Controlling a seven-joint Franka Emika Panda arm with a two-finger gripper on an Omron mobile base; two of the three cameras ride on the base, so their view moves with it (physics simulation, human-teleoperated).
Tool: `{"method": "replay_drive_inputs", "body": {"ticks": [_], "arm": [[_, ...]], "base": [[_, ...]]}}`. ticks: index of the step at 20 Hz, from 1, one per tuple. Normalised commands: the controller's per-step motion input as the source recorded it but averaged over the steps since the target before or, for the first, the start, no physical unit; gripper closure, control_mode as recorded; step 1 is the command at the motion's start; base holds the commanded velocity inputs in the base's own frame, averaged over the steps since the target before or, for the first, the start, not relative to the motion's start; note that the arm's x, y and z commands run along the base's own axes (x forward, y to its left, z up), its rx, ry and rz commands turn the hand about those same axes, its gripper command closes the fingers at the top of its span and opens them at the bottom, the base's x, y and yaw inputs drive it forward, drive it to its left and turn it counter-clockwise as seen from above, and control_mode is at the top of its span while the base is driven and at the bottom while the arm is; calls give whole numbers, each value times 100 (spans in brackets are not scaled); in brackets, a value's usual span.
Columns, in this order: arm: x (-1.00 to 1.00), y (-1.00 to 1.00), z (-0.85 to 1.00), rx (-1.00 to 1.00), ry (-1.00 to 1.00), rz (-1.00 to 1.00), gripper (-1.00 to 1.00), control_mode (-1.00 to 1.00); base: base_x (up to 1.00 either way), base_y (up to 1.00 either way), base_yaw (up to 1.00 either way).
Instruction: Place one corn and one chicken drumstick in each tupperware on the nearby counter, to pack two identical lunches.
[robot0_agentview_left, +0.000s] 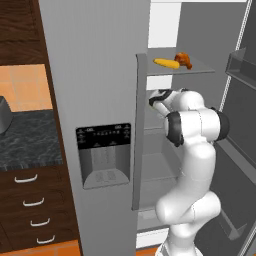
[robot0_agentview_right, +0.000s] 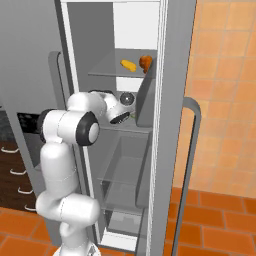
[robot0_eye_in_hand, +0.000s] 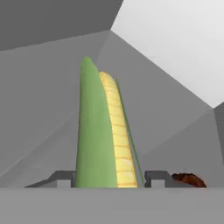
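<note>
The jaws stand half-open with both fingertips (robot0_eye_in_hand: 154, 177) touching the husked corn (robot0_eye_in_hand: 105, 131) between them.

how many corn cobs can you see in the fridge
2: a plain yellow cob on the upper fridge shelf beside a drumstick, and a green-husked cob between the pincer fingers on a lower shelf. More may be hidden.

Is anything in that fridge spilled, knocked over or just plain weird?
Nothing looks spilled or damaged. A yellow cob and a brown drumstick lie loose on the upper fridge shelf, with no plate or wrapping under them. In the hand view, a husked cob stands between the pincer's fingertips.
</note>
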Motion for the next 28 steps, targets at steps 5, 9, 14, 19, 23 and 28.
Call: {"method": "replay_drive_inputs", "body": {"ticks": [5,9,14,19,23,28], "arm": [[-63,27,36,-3,-23,0,100,-100],[-98,4,6,1,0,0,100,-100],[-86,0,74,7,0,0,100,-100],[-94,0,98,11,7,-6,100,-100],[-66,0,100,14,38,-13,100,-100],[-41,0,100,14,58,-14,100,-100]], "base": [[0,0,0],[0,0,0],[0,0,0],[0,0,0],[0,0,0],[0,0,0]]}}
